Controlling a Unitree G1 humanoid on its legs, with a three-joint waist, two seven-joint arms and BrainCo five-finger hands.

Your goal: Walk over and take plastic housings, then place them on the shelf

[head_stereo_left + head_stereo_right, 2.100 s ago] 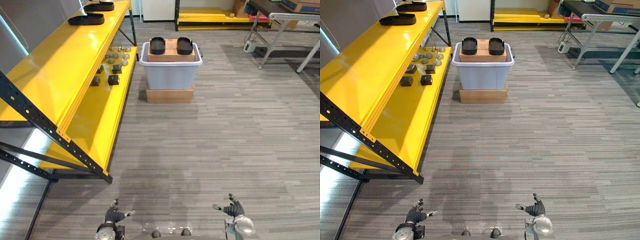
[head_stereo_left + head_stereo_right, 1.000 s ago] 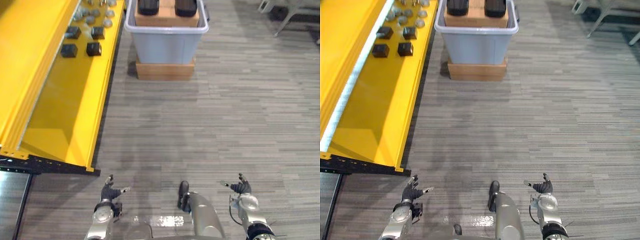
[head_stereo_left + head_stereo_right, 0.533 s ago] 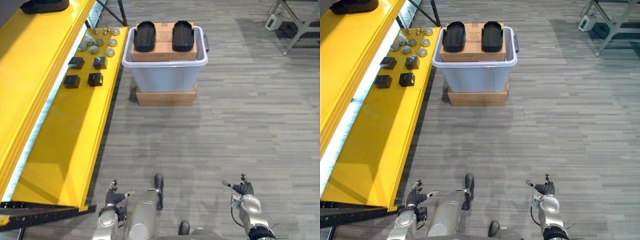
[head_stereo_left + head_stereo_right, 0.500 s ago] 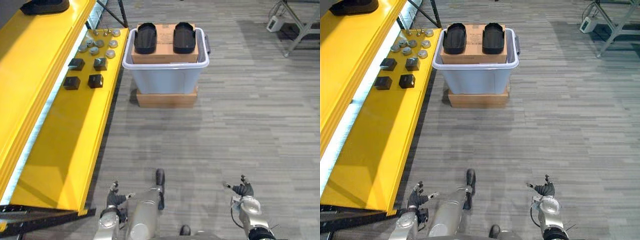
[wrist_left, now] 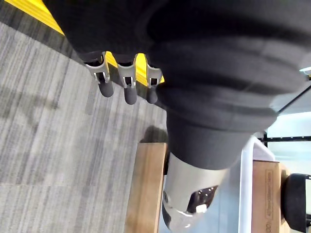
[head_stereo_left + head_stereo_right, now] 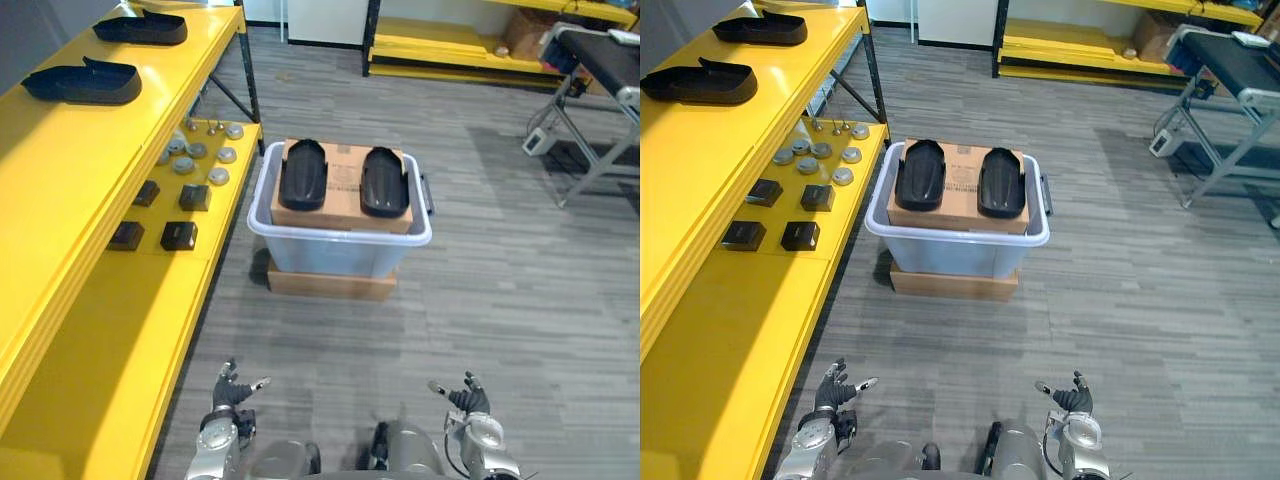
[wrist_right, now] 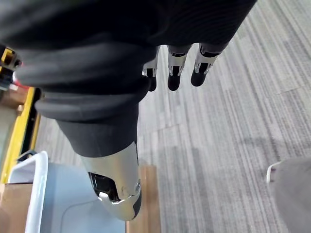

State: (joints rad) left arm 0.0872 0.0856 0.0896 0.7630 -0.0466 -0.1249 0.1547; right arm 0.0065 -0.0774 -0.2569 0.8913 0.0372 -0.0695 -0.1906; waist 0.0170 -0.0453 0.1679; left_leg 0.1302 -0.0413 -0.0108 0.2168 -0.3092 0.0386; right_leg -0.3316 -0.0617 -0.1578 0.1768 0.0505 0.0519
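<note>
Two black plastic housings [image 6: 303, 173] [image 6: 384, 181] lie side by side on a cardboard box [image 6: 342, 205] inside a grey bin [image 6: 340, 258] on the floor ahead. Two more black housings [image 6: 82, 81] [image 6: 140, 28] rest on the top level of the yellow shelf [image 6: 60, 180] at the left. My left hand [image 6: 232, 392] and right hand [image 6: 466, 397] hang low at the near edge of the view, fingers spread, holding nothing. Both are well short of the bin. The left wrist view shows straight fingers [image 5: 127, 82] over carpet; the right wrist view shows the same [image 7: 174, 68].
The bin stands on a flat cardboard box [image 6: 330, 284]. Small black blocks [image 6: 165, 215] and grey discs [image 6: 200, 160] sit on the shelf's lower level [image 6: 110, 330]. A metal-legged table [image 6: 590, 120] stands at the right, a low yellow rack [image 6: 450, 50] at the back.
The whole picture has shifted as I walk: the bin and shelf sit lower and larger in view. Both hands stay open and empty.
</note>
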